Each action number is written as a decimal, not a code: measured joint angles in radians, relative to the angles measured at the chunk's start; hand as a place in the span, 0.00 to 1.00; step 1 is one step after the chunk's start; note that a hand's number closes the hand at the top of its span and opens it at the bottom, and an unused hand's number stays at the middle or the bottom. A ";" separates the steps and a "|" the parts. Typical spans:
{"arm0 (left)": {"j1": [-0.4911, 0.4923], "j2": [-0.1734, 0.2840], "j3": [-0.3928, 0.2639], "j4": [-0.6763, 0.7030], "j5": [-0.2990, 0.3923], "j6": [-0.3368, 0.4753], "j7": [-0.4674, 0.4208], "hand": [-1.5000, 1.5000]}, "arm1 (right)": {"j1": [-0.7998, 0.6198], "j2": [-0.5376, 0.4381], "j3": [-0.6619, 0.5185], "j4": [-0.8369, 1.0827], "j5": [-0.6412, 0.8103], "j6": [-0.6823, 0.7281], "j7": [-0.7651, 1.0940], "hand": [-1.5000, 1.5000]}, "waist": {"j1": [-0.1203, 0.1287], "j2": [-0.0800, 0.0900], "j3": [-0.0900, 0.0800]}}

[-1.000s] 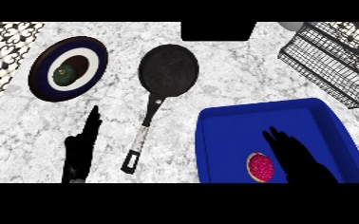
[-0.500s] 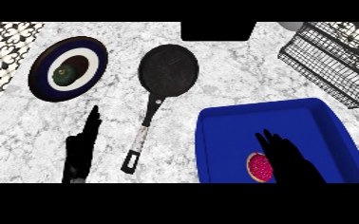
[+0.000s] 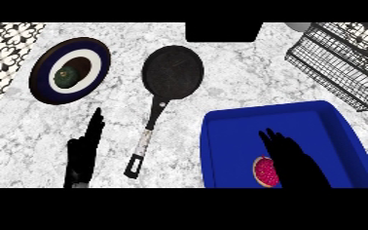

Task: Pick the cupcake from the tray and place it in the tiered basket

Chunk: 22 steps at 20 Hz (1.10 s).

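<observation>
Nearest the lower edge: right hand (image 3: 293, 162) over the blue tray (image 3: 230, 126), fingers straight and spread, palm just beside and partly covering the cupcake (image 3: 265, 171). Cupcake, pink-topped, sitting in the tray's near half, not yet curled around or lifted. Judged from this: task at its opening, reach made, grasp undone, carry and placement all left. Nothing else visible in the tray.

Left hand (image 3: 84, 151) resting on the marble bench (image 3: 237, 73) at the lower left, fingers straight and pressed together, pointing away, holding nothing.

Between the hands, a black frying pan (image 3: 173, 72), bare inside, handle running back toward the near edge.

Farther left, a dark-rimmed plate (image 3: 45, 85) bearing a dark green round item, possibly an avocado.

Far right corner: black wire tiered basket (image 3: 334, 58), well apart from the tray, only partly in view; contents impossible to tell.
</observation>
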 measured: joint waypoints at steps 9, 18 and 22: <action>0.009 -0.009 0.023 -0.023 -0.020 -0.028 0.025 0.50 | 0.007 0.033 -0.040 0.089 0.014 0.023 -0.046 0.00 | -0.001 0.000 0.000; 0.009 -0.035 0.042 -0.019 -0.043 -0.046 0.018 0.50 | 0.012 0.071 -0.054 0.167 0.046 0.006 -0.095 1.00 | 0.000 0.000 0.000; 0.001 -0.035 0.061 -0.001 -0.049 -0.060 0.005 0.50 | 0.000 0.073 -0.066 0.213 0.064 -0.024 -0.152 1.00 | 0.000 -0.001 -0.001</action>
